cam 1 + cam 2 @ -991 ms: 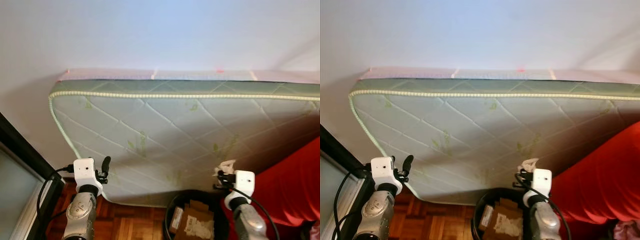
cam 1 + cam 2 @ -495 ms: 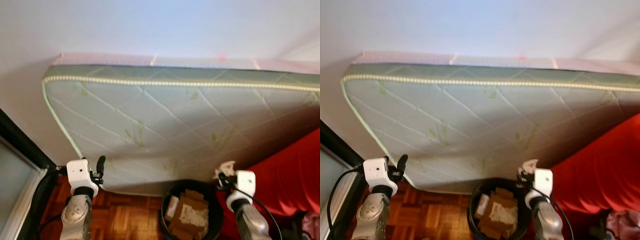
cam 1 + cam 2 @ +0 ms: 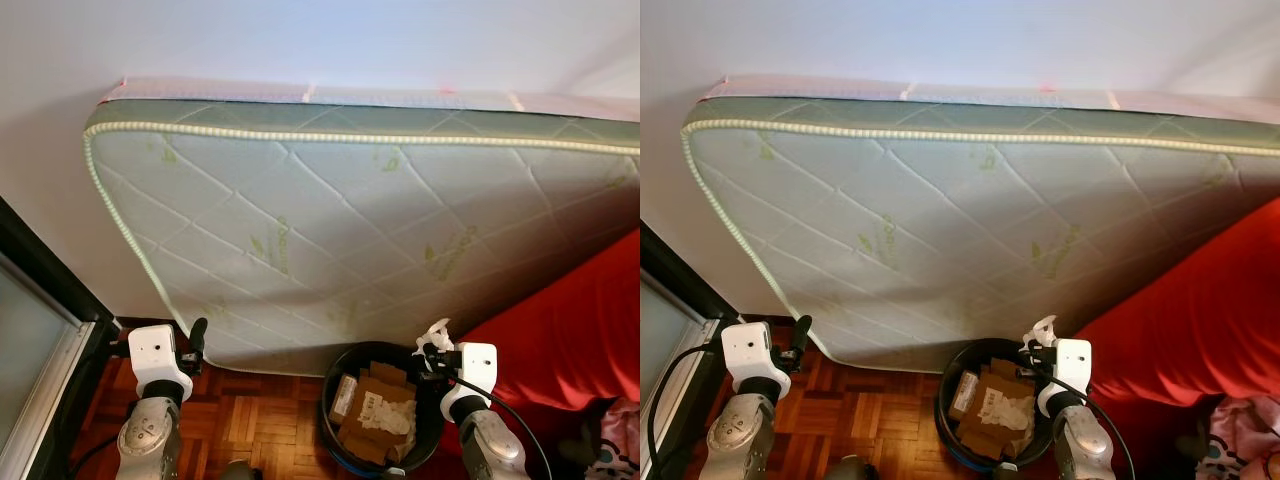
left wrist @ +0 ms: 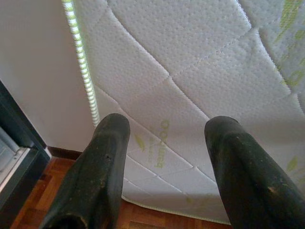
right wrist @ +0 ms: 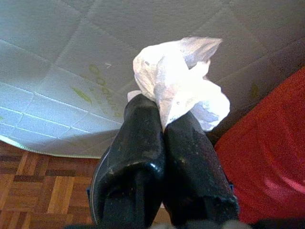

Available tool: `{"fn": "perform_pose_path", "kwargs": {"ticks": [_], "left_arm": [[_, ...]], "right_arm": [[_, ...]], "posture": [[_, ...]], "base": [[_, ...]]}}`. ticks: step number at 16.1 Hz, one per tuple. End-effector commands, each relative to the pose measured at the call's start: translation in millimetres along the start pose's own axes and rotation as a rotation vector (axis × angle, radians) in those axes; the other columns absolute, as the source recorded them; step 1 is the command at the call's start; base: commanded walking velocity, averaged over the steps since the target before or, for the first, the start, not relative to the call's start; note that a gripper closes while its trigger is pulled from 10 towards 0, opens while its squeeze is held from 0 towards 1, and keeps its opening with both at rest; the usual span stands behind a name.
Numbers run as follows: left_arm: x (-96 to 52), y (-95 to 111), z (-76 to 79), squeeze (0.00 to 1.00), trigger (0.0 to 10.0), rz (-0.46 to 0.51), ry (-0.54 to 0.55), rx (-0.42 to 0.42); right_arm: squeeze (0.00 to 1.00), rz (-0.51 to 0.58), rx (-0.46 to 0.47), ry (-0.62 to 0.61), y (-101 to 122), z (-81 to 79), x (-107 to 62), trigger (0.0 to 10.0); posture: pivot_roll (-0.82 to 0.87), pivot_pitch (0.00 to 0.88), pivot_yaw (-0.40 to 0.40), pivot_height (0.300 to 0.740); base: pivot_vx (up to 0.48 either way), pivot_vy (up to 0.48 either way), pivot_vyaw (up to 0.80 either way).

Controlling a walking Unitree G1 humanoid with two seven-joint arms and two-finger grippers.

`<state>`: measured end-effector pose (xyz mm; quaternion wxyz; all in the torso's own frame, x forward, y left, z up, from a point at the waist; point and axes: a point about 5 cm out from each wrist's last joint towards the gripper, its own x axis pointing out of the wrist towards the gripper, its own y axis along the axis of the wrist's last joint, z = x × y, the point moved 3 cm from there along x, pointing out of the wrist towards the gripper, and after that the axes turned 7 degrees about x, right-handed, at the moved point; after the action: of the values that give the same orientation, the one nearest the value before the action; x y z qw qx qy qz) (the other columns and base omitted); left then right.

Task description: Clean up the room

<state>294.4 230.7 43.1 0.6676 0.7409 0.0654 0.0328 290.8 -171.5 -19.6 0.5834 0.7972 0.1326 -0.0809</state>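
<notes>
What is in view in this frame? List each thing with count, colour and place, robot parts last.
mattress: 1, pale green quilted, leaning against the wall
bin: 1, black, on the floor below the mattress, holding cardboard
red fabric: 1, right of the bin
parquet floor: 1, brown
dark frame: 1, far left
crumpled tissue: 1, white, in the right gripper
left gripper: 1, black, open, facing the mattress
right gripper: 1, black, shut on the crumpled tissue, above the bin's right rim

Mattress (image 3: 350,230) cut off at frame's right edge, its lower right corner hidden behind red cover (image 3: 570,340), bin (image 3: 335,425) rim partly hidden by right gripper (image 3: 432,350), print on cardboard (image 3: 375,410) too small to read, patterned cloth (image 3: 620,445) cropped at lower right
</notes>
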Motion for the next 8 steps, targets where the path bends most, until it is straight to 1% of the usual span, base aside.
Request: {"fn": "perform_pose_path", "kwargs": {"ticks": [1, 4, 6, 8], "left_arm": [[1.7, 3, 3.6, 0.0, 10.0, 0.001, -0.011, 0.001], [-1.2, -1, 6.1, 0.0, 10.0, -0.017, -0.016, 0.006], [-2.5, -1, 7.0, 0.0, 10.0, -0.018, -0.017, 0.003], [-2.8, -2, 6.8, 0.0, 10.0, -0.023, -0.019, 0.003]], "right_arm": [[0.0, 0.007, -0.006, -0.004, 2, 0.7, -0.1, 10.0], [0.0, -0.001, -0.022, 0.024, 5, -6.6, 4.6, 10.0], [0.0, 0.022, -0.021, 0.029, 7, -8.1, 3.4, 10.0], [0.0, 0.024, -0.026, 0.027, 7, -10.0, 3.0, 10.0]], "posture": [[0.07, 0.165, -0.052, 0.67], [0.06, 0.173, -0.048, 0.665], [0.07, 0.182, -0.047, 0.65], [0.07, 0.187, -0.044, 0.65]], "base": [[0.0, 0.0, 0.0], [0.0, 0.0, 0.0], [0.0, 0.0, 0.0], [0.0, 0.0, 0.0]]}}
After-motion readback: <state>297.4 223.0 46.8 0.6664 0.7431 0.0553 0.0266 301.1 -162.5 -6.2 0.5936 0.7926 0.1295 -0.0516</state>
